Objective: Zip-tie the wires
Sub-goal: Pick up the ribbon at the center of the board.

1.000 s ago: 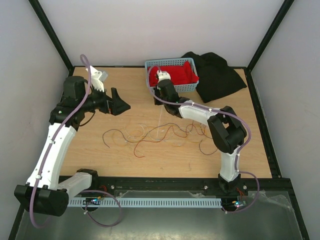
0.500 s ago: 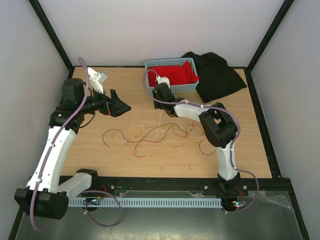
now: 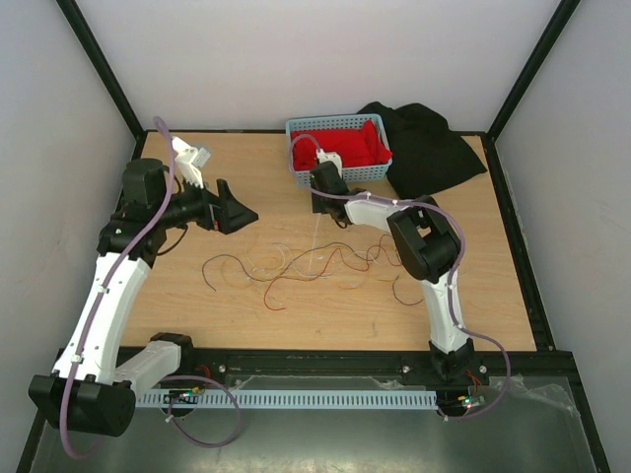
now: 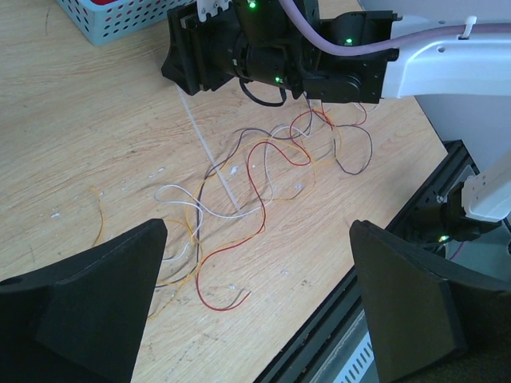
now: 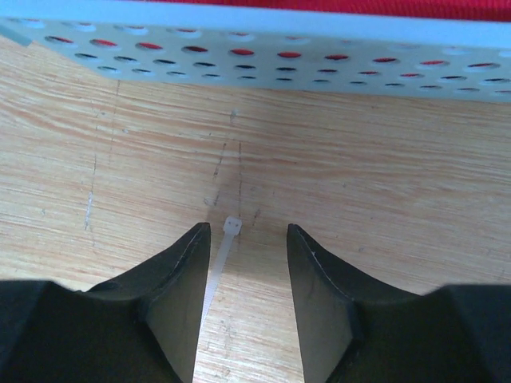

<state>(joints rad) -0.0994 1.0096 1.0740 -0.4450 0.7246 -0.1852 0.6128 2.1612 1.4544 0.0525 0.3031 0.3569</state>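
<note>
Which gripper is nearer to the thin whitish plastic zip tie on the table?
Right. The right gripper sits over the thin whitish plastic zip tie, whose head lies between its open fingers. The left gripper, open too, hangs farther left, apart from it.

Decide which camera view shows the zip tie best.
Right wrist: the zip tie lies close up between the fingers of the right hand, head visible. Left wrist shows a thin pale strip; top, only a faint line.

Robot lab cell: white walls (image 3: 325,59), black frame rails (image 3: 325,361), wooden bench (image 3: 325,315).
</note>
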